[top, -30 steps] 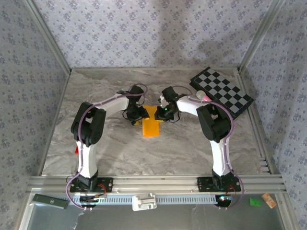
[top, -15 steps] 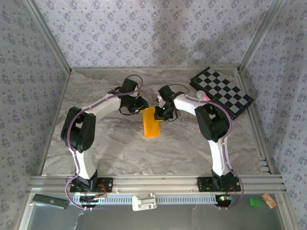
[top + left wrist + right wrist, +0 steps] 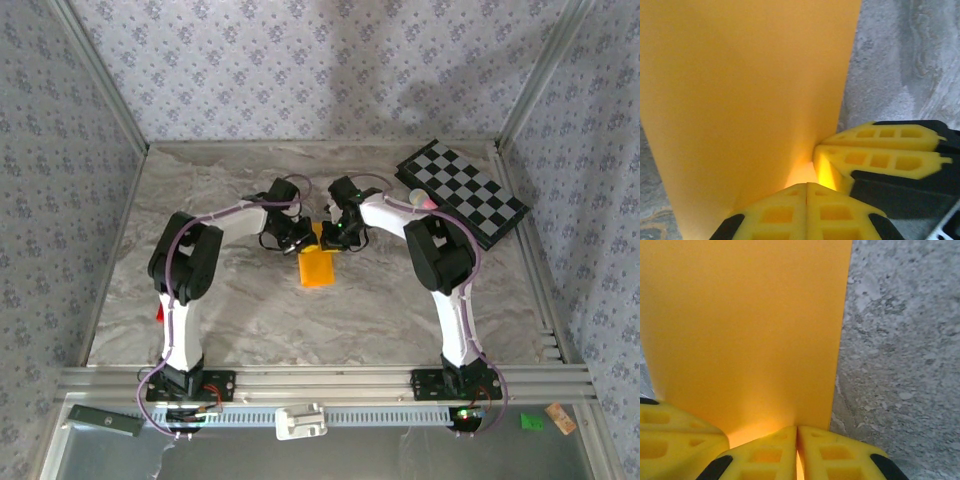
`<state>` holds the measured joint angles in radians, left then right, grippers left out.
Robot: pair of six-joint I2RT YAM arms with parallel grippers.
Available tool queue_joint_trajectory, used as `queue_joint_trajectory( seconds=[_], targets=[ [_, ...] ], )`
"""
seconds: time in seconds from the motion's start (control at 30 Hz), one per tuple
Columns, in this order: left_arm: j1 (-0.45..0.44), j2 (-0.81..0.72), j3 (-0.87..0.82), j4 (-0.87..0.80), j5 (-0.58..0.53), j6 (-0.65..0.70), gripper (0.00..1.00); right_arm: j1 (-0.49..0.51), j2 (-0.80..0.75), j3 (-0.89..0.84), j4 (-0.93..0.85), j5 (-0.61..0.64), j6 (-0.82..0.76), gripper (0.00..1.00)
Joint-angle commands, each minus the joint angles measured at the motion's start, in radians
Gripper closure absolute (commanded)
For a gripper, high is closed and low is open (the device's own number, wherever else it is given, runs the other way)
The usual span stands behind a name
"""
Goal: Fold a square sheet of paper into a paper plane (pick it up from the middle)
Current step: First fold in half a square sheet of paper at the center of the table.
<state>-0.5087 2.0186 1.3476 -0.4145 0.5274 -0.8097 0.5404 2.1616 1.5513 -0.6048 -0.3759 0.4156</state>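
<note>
Together left gripper (image 3: pixel 298 238), right gripper (image 3: pixel 337 238) pinch middle of paper sheet (image 3: pixel 316 268), side by side.

Construction: the left arm (image 3: pixel 178 300) and the right arm (image 3: pixel 458 310) were built alike, from white tubular links joined by bulky black joint housings (image 3: pixel 190 262). A purple cable (image 3: pixel 167 243) ran along the outside of each arm in loose loops, with a further loop at each black base (image 3: pixel 185 385). A green indicator lamp (image 3: pixel 462 413) was lit below the right base.

The left hand (image 3: pixel 806 195) and the right hand (image 3: pixel 797 437) each carried two yellow moulded fingers (image 3: pixel 777 216). The finger faces had rows of rectangular recesses separated by thin ribs. Each finger was seated in a black carrier (image 3: pixel 729 228) with rounded corners.
</note>
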Motion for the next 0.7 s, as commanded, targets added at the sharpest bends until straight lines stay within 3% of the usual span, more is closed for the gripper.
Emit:
queue_joint_trajectory(
  seconds=[0.0,0.67],
  targets=[
    [0.001,0.024,0.025,-0.046,0.003,0.030,0.94,-0.007,0.104,-0.035,-0.139,0.188,-0.028,0.87],
    [0.049,0.027,-0.055,-0.068,-0.044,0.122,0.96,-0.002,0.146,-0.010,-0.210,0.268,-0.040,0.88]
  ],
)
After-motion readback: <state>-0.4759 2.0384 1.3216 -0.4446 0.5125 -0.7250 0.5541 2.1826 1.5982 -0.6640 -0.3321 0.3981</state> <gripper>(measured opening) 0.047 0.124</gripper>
